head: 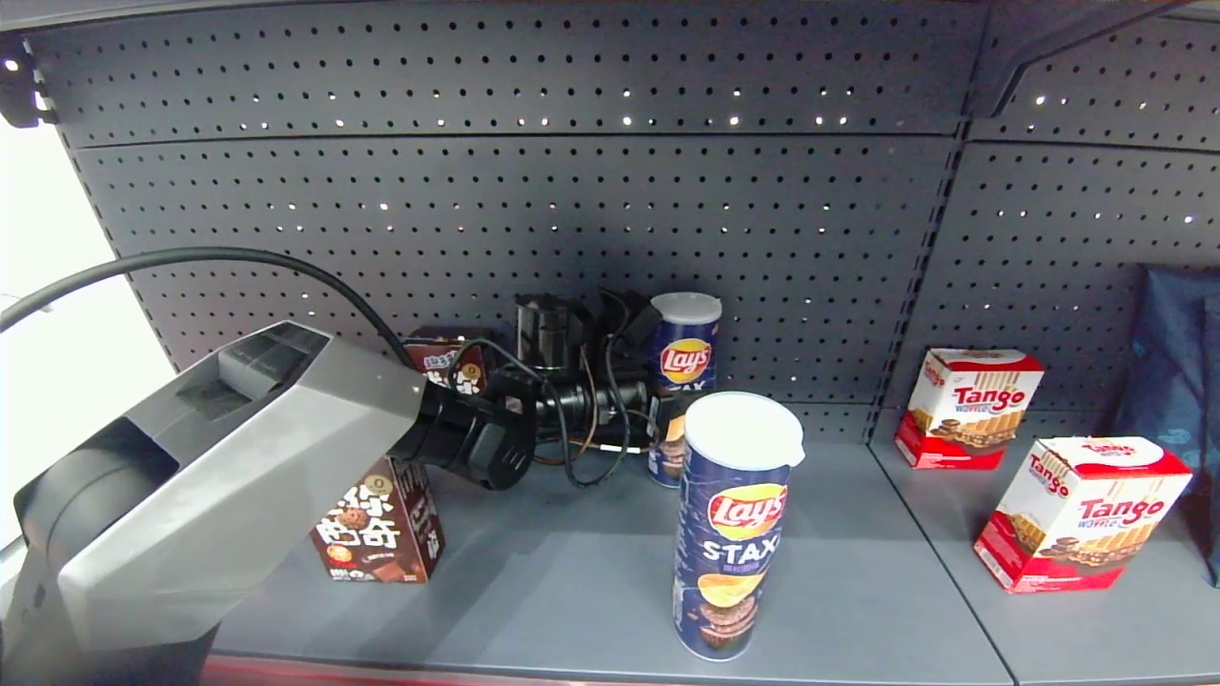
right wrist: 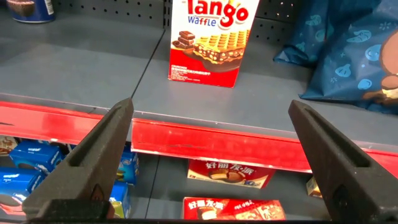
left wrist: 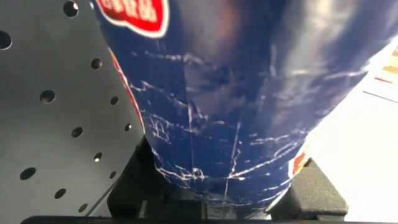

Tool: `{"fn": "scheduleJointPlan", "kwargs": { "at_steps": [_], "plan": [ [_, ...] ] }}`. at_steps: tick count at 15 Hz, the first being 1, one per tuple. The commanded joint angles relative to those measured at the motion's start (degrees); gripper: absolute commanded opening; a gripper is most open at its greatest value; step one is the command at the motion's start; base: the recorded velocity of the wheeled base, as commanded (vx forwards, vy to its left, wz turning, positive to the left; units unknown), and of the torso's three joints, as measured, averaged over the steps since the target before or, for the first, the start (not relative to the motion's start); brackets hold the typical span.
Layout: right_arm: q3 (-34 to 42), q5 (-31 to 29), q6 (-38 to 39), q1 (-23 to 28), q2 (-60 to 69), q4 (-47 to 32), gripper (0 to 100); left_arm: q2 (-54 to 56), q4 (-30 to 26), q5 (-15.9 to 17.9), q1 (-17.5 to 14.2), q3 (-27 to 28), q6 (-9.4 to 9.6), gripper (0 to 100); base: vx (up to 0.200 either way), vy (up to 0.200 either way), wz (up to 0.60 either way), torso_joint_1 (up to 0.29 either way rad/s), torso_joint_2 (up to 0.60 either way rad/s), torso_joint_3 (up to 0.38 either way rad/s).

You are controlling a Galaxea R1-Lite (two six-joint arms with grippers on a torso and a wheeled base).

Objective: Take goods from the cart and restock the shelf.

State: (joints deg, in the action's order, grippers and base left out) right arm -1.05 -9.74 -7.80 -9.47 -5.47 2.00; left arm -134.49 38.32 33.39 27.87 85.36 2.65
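Note:
A blue chips can [head: 686, 357] with a white lid is upright at the back of the grey shelf [head: 591, 572], close to the pegboard. My left gripper [head: 658, 405] reaches in from the left and is shut on its lower half. In the left wrist view the can [left wrist: 249, 93] sits between the black fingers [left wrist: 134, 186]. A second blue chips can [head: 732, 524] stands alone nearer the shelf's front. My right gripper [right wrist: 211, 162] hangs open, with nothing in it, before the shelf's red front edge [right wrist: 217, 140].
Two brown cookie boxes [head: 381, 524] [head: 443, 360] stand left of the cans, by my left arm. Two red-and-white wafer boxes [head: 967, 408] [head: 1082, 510] and a blue bag [head: 1177, 381] occupy the right bay. Below the edge, a lower shelf holds blue packs [right wrist: 25, 171] and red boxes [right wrist: 227, 174].

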Motion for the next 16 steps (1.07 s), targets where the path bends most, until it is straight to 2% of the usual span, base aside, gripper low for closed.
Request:
{"fn": "scheduleJointPlan", "kwargs": {
  "at_steps": [1, 4, 5, 12, 16],
  "plan": [
    [-0.01, -0.02, -0.02, -0.02, -0.06, 0.02, 100, -0.16, 0.01, -0.08, -0.01, -0.1, -0.01, 0, 0.0, 0.0, 0.0, 0.0, 0.0, 0.0],
    [-0.01, -0.02, -0.02, -0.02, -0.15, 0.02, 100, -0.43, 0.01, -0.17, 0.35, -0.19, -0.01, 0, 0.0, 0.0, 0.0, 0.0, 0.0, 0.0],
    [-0.01, -0.02, -0.02, -0.02, -0.06, 0.02, 100, -0.43, 0.01, -0.17, 0.43, -0.28, 0.08, 100, 0.0, 0.0, 0.0, 0.0, 0.0, 0.0],
    [-0.01, -0.02, 0.07, -0.02, -0.06, 0.02, 100, 0.28, 0.01, -0.26, 0.7, -0.72, -0.01, 100, 0.0, 0.0, 0.0, 0.0, 0.0, 0.0],
    [-0.01, -0.02, 0.07, -0.02, -0.06, 0.02, 100, 5.02, 0.01, -0.08, 0.17, -4.06, -0.01, 100, 0.0, 0.0, 0.0, 0.0, 0.0, 0.0]
  ]
}}
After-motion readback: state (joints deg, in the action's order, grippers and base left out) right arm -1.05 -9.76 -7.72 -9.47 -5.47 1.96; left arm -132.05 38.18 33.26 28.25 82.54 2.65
